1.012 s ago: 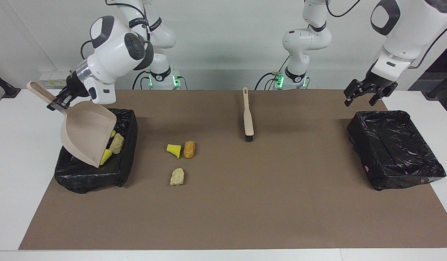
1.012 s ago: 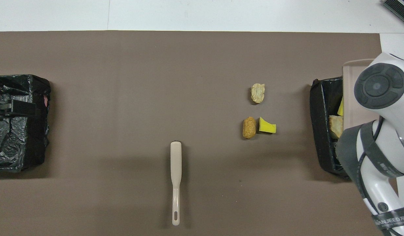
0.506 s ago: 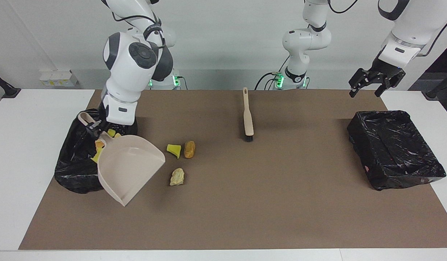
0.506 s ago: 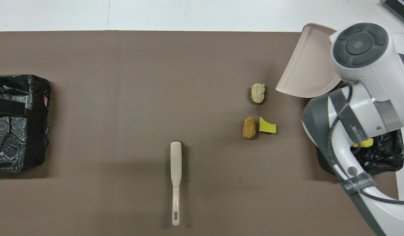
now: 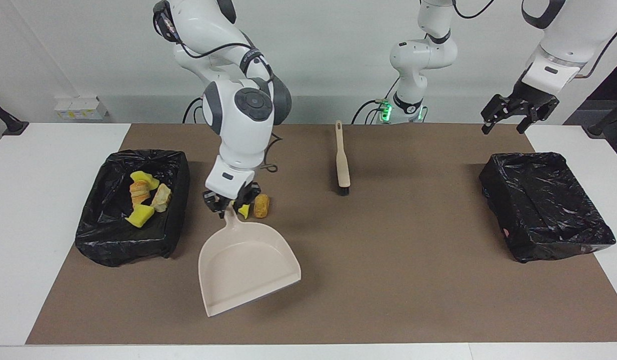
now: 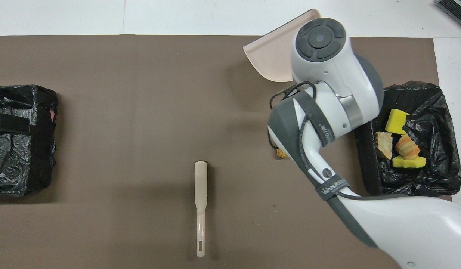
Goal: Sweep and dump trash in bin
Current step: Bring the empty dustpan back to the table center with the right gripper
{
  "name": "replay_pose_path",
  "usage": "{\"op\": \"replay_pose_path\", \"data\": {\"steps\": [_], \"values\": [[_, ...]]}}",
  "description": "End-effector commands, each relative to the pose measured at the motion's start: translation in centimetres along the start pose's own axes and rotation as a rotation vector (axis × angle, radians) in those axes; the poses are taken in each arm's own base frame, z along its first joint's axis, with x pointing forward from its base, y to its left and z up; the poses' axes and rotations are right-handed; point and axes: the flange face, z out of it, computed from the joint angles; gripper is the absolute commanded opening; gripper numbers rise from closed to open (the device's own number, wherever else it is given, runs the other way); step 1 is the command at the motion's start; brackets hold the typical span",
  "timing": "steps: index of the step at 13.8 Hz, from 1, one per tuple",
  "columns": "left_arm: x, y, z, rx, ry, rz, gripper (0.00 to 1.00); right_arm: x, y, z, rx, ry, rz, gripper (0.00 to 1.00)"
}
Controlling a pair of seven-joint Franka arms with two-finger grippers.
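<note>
The right arm (image 5: 241, 107) reaches out over the table, forearm slanting down to the right, wrist bent so its gripper (image 5: 230, 200) hangs at six o'clock below it, fingers clamped on a dustpan (image 5: 243, 267) handle. The left arm (image 5: 558, 45) waits raised at its own end, its gripper (image 5: 508, 120) pointing almost straight down, fingers spread wide, holding nothing.

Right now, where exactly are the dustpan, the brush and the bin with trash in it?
dustpan (image 5: 243, 267), facing view, on the middle of its scoop.
brush (image 5: 342, 160), facing view, on its handle.
bin with trash (image 5: 113, 245), facing view, on its black outer wall.
</note>
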Motion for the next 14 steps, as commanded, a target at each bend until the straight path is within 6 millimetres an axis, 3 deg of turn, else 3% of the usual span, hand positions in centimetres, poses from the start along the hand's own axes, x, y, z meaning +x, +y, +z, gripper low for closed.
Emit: {"op": "replay_pose_path", "data": {"steps": [1, 3, 5, 7, 10, 14], "values": [[-0.4, -0.4, 0.3, 0.015, -0.012, 0.004, 1.00, 2.5, -5.0, 0.6, 0.130, 0.037, 0.217, 0.00], [-0.4, -0.5, 0.3, 0.015, -0.011, 0.004, 1.00, 3.4, -11.1, 2.3, 0.151, 0.029, 0.306, 0.00], [-0.4, -0.5, 0.3, 0.015, -0.011, 0.004, 1.00, 4.0, -15.2, 3.6, 0.183, 0.035, 0.365, 0.00], [-0.4, -0.5, 0.3, 0.015, -0.011, 0.004, 1.00, 3.9, -17.1, 3.5, 0.269, 0.010, 0.405, 0.00], [-0.3, -0.5, 0.4, 0.014, -0.007, 0.001, 1.00, 3.1, -22.6, 5.0, 0.302, -0.011, 0.398, 0.00], [0.1, -0.1, 0.1, 0.005, 0.000, 0.004, 1.00, 2.1, -26.4, 5.6, 0.341, -0.027, 0.384, 0.00]]}}
